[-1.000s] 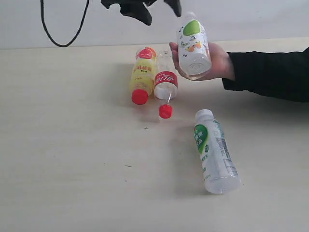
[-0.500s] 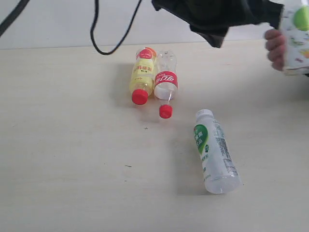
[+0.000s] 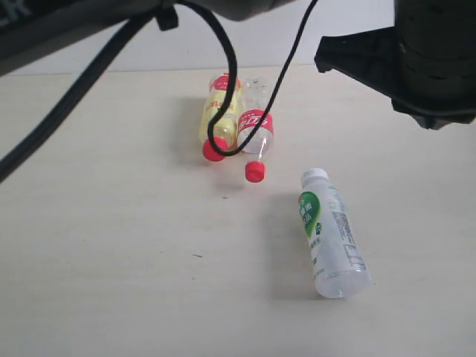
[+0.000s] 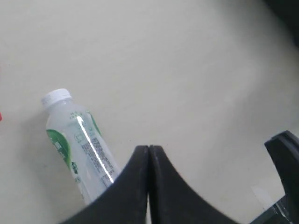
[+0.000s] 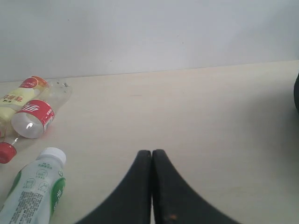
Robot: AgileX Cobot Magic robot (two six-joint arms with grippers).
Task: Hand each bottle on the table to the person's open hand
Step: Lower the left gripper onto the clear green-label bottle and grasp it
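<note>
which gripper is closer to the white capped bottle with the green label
Left, probably. The left gripper, shut, hangs right beside the white-capped bottle in its wrist view; the right gripper, also shut, has it well off to one side.

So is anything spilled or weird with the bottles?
Nothing looks spilled or broken. All three lie on their sides instead of standing: the yellow bottle and the red-label bottle side by side, the green-label bottle apart from them. The red-label bottle looks empty.
</note>
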